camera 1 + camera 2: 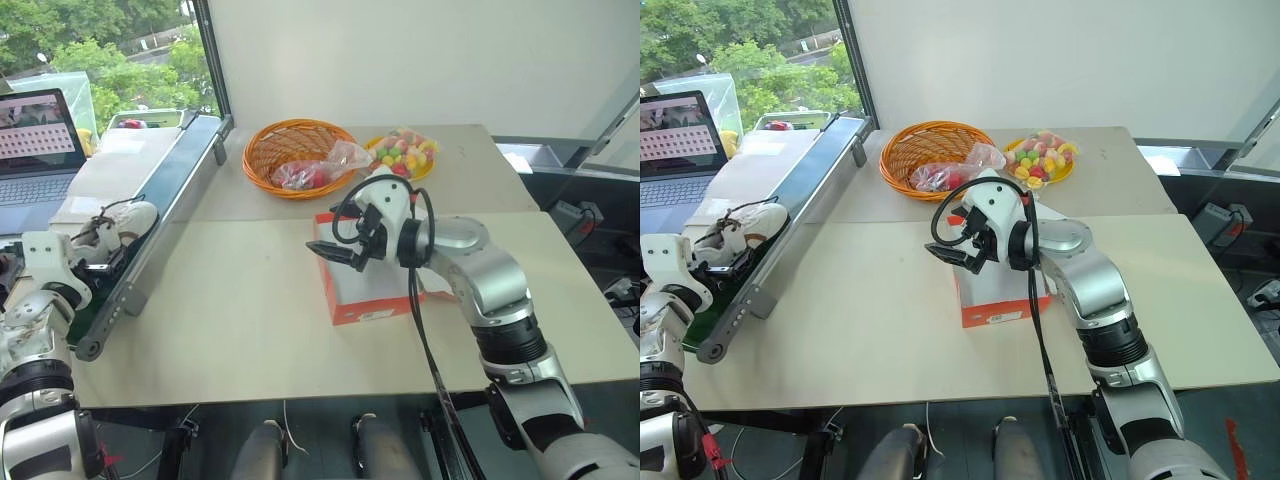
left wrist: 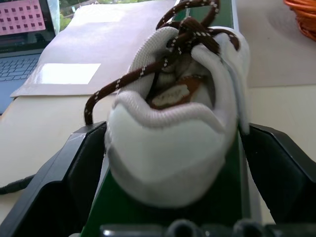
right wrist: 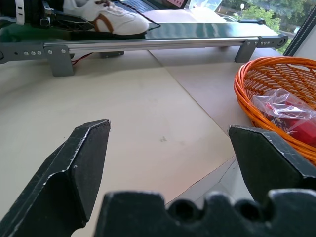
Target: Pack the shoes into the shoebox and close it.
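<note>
A white shoe [image 1: 122, 224] with dark brown laces lies on the green conveyor belt [image 1: 175, 180] at the table's left side. My left gripper [image 2: 175, 129] is open, and its black fingers [image 2: 74, 173] stand on either side of the shoe's heel [image 2: 168, 148]; I cannot tell whether they touch it. The red-orange shoebox [image 1: 364, 315] lies open in the middle of the table, white inside. My right gripper [image 1: 341, 252] hovers open over the box's left end with nothing between its fingers [image 3: 81, 163].
An orange wicker basket [image 1: 262, 150] holding a plastic bag stands behind the box, beside a yellow plate of colourful sweets [image 1: 404, 153]. A laptop [image 1: 36, 140] sits far left beyond the belt. Bare tabletop [image 1: 230, 310] lies between belt and box.
</note>
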Controlling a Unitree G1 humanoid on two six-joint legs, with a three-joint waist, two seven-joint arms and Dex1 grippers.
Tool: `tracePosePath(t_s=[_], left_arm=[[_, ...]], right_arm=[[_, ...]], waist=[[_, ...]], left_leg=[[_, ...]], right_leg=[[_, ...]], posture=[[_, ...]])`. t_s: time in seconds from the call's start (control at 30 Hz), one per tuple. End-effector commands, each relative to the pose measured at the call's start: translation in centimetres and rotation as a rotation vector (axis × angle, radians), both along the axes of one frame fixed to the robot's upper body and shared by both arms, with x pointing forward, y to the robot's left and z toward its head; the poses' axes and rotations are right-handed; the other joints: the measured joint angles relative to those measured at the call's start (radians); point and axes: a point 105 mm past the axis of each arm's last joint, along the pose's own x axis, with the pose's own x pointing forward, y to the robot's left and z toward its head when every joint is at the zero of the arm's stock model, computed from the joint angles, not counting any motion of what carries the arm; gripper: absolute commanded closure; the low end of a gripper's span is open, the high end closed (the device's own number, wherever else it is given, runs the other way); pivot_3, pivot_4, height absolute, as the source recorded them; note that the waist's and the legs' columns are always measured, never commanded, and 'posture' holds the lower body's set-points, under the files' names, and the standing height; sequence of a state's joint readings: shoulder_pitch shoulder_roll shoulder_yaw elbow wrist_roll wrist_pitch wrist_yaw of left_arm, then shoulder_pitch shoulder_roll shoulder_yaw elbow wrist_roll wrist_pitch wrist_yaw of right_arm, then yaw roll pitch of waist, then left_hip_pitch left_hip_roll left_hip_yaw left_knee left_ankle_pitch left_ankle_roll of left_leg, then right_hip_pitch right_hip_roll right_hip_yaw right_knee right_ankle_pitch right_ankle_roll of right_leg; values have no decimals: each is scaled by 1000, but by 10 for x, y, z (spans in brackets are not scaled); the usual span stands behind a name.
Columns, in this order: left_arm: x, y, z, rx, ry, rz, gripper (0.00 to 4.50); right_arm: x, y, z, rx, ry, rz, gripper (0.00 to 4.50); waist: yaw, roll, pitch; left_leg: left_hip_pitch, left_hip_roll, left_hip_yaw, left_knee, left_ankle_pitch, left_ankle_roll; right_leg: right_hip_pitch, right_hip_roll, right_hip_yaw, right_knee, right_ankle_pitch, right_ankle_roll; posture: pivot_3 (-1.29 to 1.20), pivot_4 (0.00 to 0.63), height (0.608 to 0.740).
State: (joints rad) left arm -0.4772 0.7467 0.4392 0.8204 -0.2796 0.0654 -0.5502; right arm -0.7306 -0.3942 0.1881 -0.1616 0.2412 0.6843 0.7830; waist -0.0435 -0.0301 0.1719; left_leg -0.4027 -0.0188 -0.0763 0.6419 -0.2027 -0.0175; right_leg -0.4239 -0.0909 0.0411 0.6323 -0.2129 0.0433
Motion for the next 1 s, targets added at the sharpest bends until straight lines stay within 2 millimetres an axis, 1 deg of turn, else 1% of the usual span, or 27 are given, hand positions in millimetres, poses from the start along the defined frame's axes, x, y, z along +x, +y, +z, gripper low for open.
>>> tracePosePath(t_s=[0.03, 0.1, 0.13, 0.2, 0.23, 0.27, 0.33, 0.4, 0.43, 0.47, 0.5, 0.57, 0.6, 0.67, 0.7, 0.73, 0.77, 0.87, 0.97, 1.0], left_arm=[[1, 3, 11, -25, -41, 3, 1076], [2, 1, 11, -16, -41, -9, 1674], [3, -1, 11, -15, -43, -16, 1874], [7, -8, 19, -15, -65, -43, 2248], [10, -14, 29, -9, -99, -62, 2380], [11, -17, 36, -5, -123, -74, 2380], [14, -34, 77, 14, -265, -112, 2380], [11, -44, 100, 19, -344, -125, 2380], [8, -60, 119, 34, -410, -154, 2380], [6, -82, 138, 31, -483, -189, 2380], [3, -102, 153, 18, -543, -219, 2380], [0, -135, 170, -26, -607, -266, 2380], [0, -144, 173, -47, -618, -273, 2380], [2, -173, 180, -64, -637, -327, 2380], [3, -182, 182, -84, -645, -345, 2380], [4, -195, 185, -99, -654, -368, 2380], [5, -202, 187, -109, -658, -379, 2380], [9, -220, 186, -137, -656, -410, 2380], [13, -243, 185, -214, -661, -442, 2380], [14, -257, 185, -238, -655, -465, 2380]], right_arm=[[-3, -1, 17, 6, -68, 7, 0], [-3, -1, 18, 4, -72, 5, 0], [-2, -2, 18, 4, -74, 4, 0], [-2, -2, 19, 4, -76, 3, 0], [-2, -2, 20, 5, -77, 2, 0], [-2, -2, 20, 5, -77, 2, 0], [-2, -2, 26, 62, -60, 3, 0], [-3, -2, 32, 116, -41, 7, 0], [-3, -2, 42, 216, -6, 9, 0], [-1, -4, 56, 347, 40, 6, 0], [1, -6, 68, 467, 82, 5, 0], [7, -12, 88, 674, 155, -11, 0], [10, -14, 94, 734, 181, -20, 0], [21, -22, 104, 859, 241, -80, 0], [26, -24, 105, 899, 265, -106, 0], [31, -28, 108, 952, 293, -130, 0], [33, -30, 110, 984, 313, -144, 0], [33, -28, 114, 1013, 341, -144, 0], [31, -24, 115, 1022, 360, -136, 0], [31, -23, 115, 1021, 363, -138, 0]], waist=[[2, 0, 0], [7, 0, 0], [8, 0, 0], [10, 0, 0], [11, 0, 0], [13, 0, 0], [14, -1, 0], [14, -3, -1], [11, -4, -1], [10, -4, -1], [7, -4, -1], [5, -4, -1], [5, -4, -1], [5, -4, -1], [5, -4, -1], [4, -4, -1], [4, -4, -1], [-2, -4, -1], [-5, -4, -1], [-4, -4, -1]], left_leg=[[0, 0, 0, 0, 0, 0], [1, 0, 0, 0, 0, 0], [2, 0, 0, 0, 0, 0], [4, 0, 0, 0, 1, -1], [4, 0, 0, 0, 1, -1], [4, 0, 0, 1, 1, -1], [3, 0, 0, 1, 1, -1], [0, 0, -1, 1, 1, -1], [-1, 0, -1, 2, 1, -1], [-2, 0, -2, 2, 1, -1], [-3, 0, -2, 2, 1, -1], [-4, 0, -3, 1, 1, -1], [-3, 0, -3, 1, 0, -2], [-2, -1, -3, 1, 0, -2], [-1, 0, -2, 1, 0, -2], [0, 0, -2, 1, 0, -2], [0, -1, -2, 1, 0, -2], [0, -1, -1, 1, 0, -2], [-1, 0, 0, 1, 0, -2], [-2, 0, 0, 1, 0, -2]], right_leg=[[0, 0, 0, 0, 0, 0], [1, 0, 0, 1, 0, 0], [1, 0, 0, 1, 0, 0], [2, 0, 0, 2, 0, 0], [3, 0, 0, 3, 0, 0], [3, 0, 0, 3, 0, 0], [2, 0, 0, 4, 0, 0], [0, 0, 0, 3, 0, 0], [-1, 0, -1, 3, 0, 0], [-2, 0, 0, 3, 1, -1], [-2, 0, 0, 3, 1, -1], [-2, -2, 0, 6, 1, 0], [-2, -2, 0, 7, 1, 0], [-2, -2, 1, 8, 1, 0], [-1, -1, 0, 8, 1, 0], [-1, -1, 0, 8, 1, 0], [0, -1, 0, 8, 1, 0], [-1, 0, 1, 8, 1, 0], [-1, 0, 1, 8, 1, 0], [-1, 0, 1, 8, 1, 0]], posture=[[0, 150, 740], [0, 150, 740], [0, 150, 740], [0, 150, 740], [0, 150, 740], [0, 150, 740], [0, 150, 740], [0, 150, 740], [0, 150, 740], [0, 150, 740], [0, 150, 740], [0, 150, 740], [0, 150, 740], [0, 150, 740], [0, 150, 740], [0, 150, 740], [0, 150, 740], [0, 150, 740], [0, 150, 740], [0, 150, 740]])
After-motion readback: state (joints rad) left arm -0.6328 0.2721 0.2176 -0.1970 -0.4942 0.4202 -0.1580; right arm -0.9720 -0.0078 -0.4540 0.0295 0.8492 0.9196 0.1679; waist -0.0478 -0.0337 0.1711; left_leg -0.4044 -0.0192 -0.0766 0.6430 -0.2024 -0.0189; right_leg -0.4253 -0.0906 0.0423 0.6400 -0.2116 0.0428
